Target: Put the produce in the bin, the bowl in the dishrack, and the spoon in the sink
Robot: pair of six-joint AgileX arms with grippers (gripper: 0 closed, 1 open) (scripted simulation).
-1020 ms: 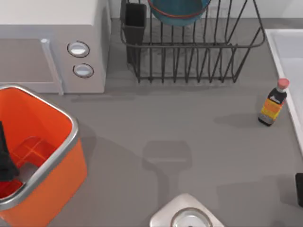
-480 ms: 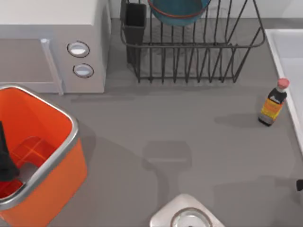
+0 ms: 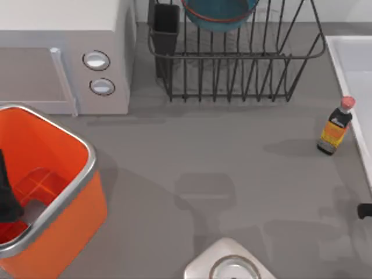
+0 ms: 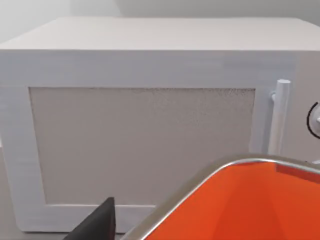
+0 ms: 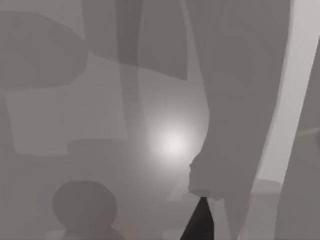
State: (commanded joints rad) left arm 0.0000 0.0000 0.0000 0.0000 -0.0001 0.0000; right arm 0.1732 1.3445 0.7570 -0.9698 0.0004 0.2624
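Bowl first: it sits in the dishrack at the far edge of the bench, between the upright bars beside the black utensil cup, so you can count that part of the job as done. What has changed in the last second is on your right. The right tool was a larger dark block low on the bench's right edge; now you see a thin sliver of it, farther up that edge and closer to the sink. Its shadow has slid with it. That reads as the right arm pulling away from the bench middle, which fits an arm finishing or heading to the sink side, though you should treat that as a guess. You cannot tell whether the right tool is spread or pressed together. The left tool hangs inside the orange bin, unmoved through the second, and there too you cannot tell its state. The bowl, being round, has no long axis. Its reddish-brown rim shows as an arc curving toward the front of the rack, and the picture's edge cuts off the rest, so do not rely on which way its mouth faces. A sauce bottle stands upright just beside the sink's edge, so keep the right arm clear of it.
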